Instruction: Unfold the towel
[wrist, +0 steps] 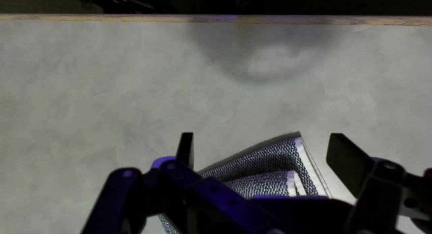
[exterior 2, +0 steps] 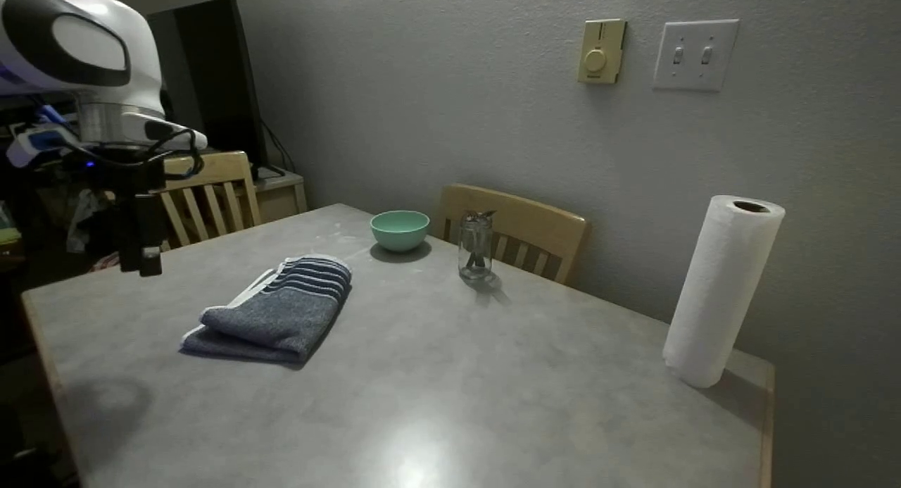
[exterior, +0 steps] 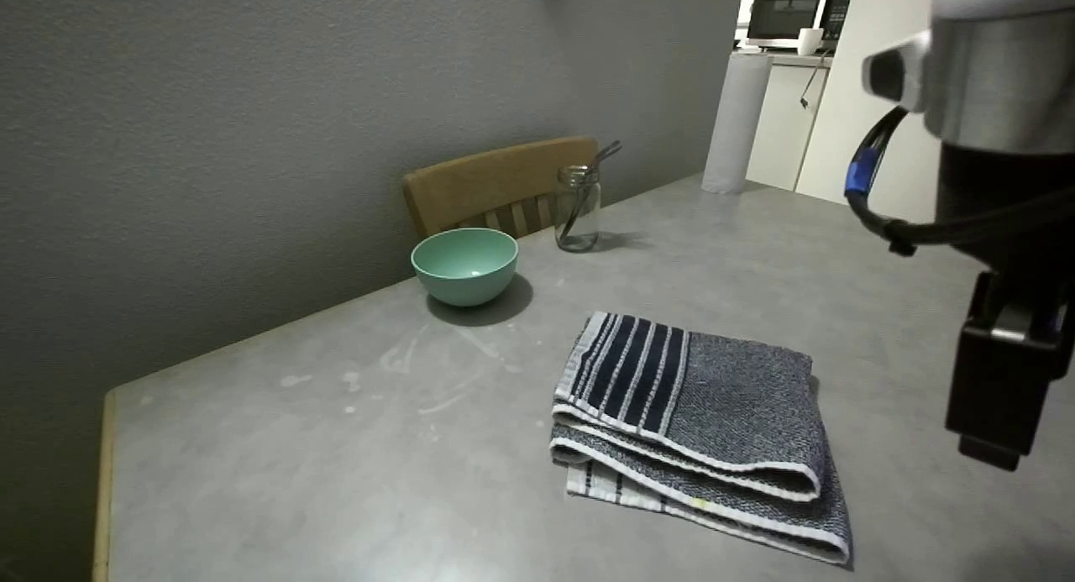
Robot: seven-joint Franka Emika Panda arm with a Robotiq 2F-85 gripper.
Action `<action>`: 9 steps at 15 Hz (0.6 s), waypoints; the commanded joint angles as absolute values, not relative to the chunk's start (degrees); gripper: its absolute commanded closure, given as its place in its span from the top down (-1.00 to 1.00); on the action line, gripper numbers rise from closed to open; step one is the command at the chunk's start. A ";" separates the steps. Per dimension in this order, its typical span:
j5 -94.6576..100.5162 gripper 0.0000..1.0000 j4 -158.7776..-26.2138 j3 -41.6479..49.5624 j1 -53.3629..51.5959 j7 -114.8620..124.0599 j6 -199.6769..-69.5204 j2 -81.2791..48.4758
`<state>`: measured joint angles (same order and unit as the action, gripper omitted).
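From here I see the pincer (wrist: pixel 261 136) spread and empty, and the folded terry towel (exterior: pixel 747 397) seems soft and light, best pinched by its top layer's white-hemmed corner.

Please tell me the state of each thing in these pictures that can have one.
Tool, open, holding nothing
Towel, folded in layers
Bowl, upright, looks empty
Jar, upright, open, holding utensils
Paper roll, standing on end
TV, dark
Microwave, door looks shut
Switches, setting unclear

White arm (exterior 2: pixel 91 43); silver collar (exterior: pixel 999 86); black cable (exterior: pixel 941 232), blue band (exterior: pixel 862 170); blocky black gripper (wrist: pixel 262 149)
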<state>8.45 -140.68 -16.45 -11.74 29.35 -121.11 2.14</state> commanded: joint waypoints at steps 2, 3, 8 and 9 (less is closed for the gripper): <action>8.27 1.00 -139.01 -15.47 -13.12 27.11 -121.53 -1.29; 8.18 1.00 -138.55 -15.21 -13.21 26.42 -121.59 -2.39; 8.21 1.00 -138.54 -15.20 -13.32 26.69 -121.53 -1.93; 8.21 1.00 -138.54 -15.20 -13.33 26.69 -121.53 -1.88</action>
<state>8.27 -138.57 -16.06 -12.49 26.77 -121.59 -1.90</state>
